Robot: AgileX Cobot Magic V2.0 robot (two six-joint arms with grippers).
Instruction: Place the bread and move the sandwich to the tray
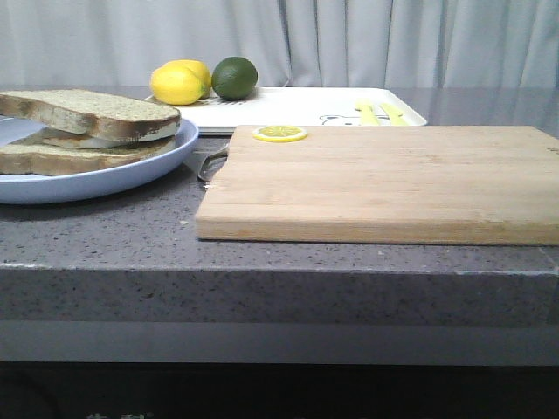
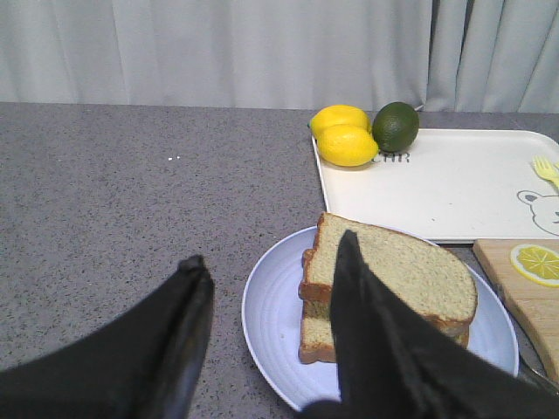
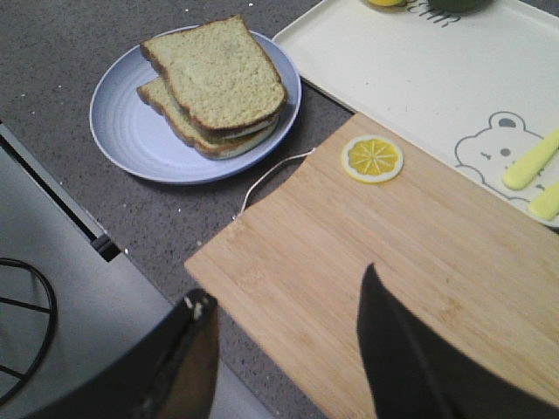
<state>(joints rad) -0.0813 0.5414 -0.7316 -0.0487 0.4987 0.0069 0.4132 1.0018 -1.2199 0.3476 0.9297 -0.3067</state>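
Grey counter (image 1: 131, 231) bears sandwich (image 3: 217, 83) (tray (image 3: 410, 70) adjacent).

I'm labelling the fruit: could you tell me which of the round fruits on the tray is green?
The lime, at the tray's corner, is dark green; both lemons beside it are yellow.

Low front view; wrists overlook plate (image 2: 271, 323).
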